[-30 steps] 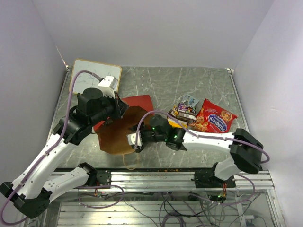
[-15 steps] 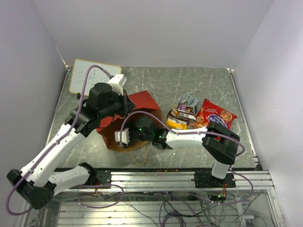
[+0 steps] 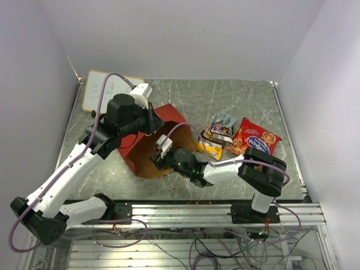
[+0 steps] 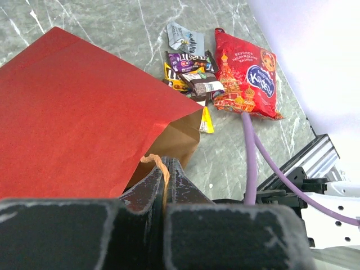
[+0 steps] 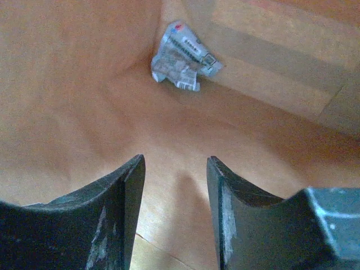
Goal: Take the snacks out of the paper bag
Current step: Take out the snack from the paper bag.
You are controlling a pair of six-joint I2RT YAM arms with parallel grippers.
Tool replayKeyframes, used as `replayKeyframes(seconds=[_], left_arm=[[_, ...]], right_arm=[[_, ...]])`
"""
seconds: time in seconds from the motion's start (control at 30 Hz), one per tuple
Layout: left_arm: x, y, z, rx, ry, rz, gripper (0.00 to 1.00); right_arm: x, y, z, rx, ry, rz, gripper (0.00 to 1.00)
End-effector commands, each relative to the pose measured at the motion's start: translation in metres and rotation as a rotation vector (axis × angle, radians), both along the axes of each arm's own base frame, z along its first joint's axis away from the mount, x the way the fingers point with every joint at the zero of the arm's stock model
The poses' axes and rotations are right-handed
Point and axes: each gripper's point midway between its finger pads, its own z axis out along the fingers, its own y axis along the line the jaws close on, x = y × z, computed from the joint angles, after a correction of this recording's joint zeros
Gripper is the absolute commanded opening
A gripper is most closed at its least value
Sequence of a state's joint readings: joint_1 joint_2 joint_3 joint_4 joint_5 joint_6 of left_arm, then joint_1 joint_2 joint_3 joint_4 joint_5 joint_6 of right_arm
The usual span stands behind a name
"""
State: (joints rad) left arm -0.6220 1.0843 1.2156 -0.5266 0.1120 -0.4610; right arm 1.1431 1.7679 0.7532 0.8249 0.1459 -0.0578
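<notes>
The paper bag (image 4: 73,112) held one grey-white wrapper (image 5: 181,56); one red crinkly bag (image 4: 244,76) and perhaps five small packets (image 4: 191,70) lay on the desk (image 4: 112,22). The left gripper (image 4: 167,167) had its jaws pinched on a handle (image 4: 159,162); the right gripper (image 5: 175,185) had its jaws wide and empty.

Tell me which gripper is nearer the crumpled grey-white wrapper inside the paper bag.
Right. The right gripper is open inside the paper bag, with the wrapper lying ahead of its fingers. The left gripper is outside, shut on the bag's handle.
</notes>
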Motion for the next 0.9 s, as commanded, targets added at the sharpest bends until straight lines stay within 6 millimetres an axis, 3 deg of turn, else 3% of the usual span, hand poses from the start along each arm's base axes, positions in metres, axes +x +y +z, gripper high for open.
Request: replayKeyframes(seconds=[0.0, 0.13, 0.5, 0.67, 0.77, 0.8, 0.87], left_arm=[[0.009, 0.004, 0.038, -0.049, -0.105, 0.043, 0.07], [0.015, -0.001, 0.042, -0.074, -0.109, 0.049, 0.07], [0.034, -0.029, 0.043, -0.142, -0.054, 0.028, 0.07], [0.029, -0.036, 0.038, -0.181, -0.025, 0.000, 0.07], [0.021, -0.040, 0.034, -0.217, -0.003, -0.028, 0.07], [0.019, -0.041, 0.032, -0.224, 0.002, -0.038, 0.07], [0.013, -0.044, 0.032, -0.240, 0.001, -0.072, 0.07]], right_arm=[[0.019, 0.009, 0.024, 0.343, 0.343, -0.291, 0.47], [0.023, 0.021, 0.000, 0.388, 0.609, -0.452, 0.47], [0.028, 0.045, -0.030, 0.501, 0.873, -0.578, 0.51], [0.034, 0.053, -0.039, 0.468, 0.924, -0.614, 0.51], [0.036, 0.061, -0.030, 0.485, 0.943, -0.591, 0.51], [0.035, 0.064, -0.042, 0.469, 0.958, -0.591, 0.52], [0.037, 0.068, -0.047, 0.461, 0.976, -0.560, 0.52]])
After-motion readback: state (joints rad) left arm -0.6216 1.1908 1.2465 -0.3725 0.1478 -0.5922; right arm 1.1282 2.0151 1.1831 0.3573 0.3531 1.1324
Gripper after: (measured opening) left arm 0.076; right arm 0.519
